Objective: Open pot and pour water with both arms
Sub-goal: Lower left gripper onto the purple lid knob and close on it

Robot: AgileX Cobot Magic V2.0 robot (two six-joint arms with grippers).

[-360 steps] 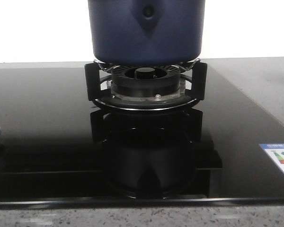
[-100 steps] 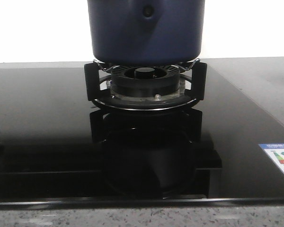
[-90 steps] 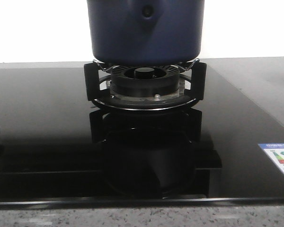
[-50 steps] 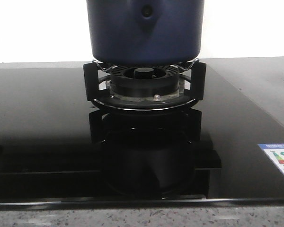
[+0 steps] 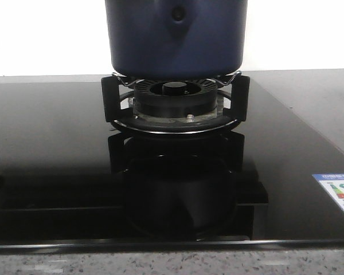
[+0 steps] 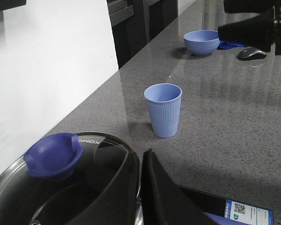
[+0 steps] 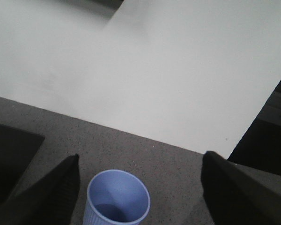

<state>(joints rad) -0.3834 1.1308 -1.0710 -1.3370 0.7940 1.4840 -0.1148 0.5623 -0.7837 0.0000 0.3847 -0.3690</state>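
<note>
The left hand (image 6: 140, 206) shows only one dark finger (image 6: 161, 197) beside the glass lid (image 6: 103, 187), so I cannot tell if it is apart or together. It touches nothing that I can see. The right hand (image 7: 138, 187) is wide apart and empty, above the blue cup (image 7: 118, 199) on the grey tabletop (image 7: 178, 173). The pot (image 5: 176, 37) stands on the burner grate (image 5: 175, 103). It looks heavy and stiff, and its lid fragile; I would take the lid by the blue knob (image 6: 54, 154).

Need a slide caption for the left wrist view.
Left end effector above glass pot lid with blue knob; ribbed blue paper cup on grey countertop beyond.
</note>
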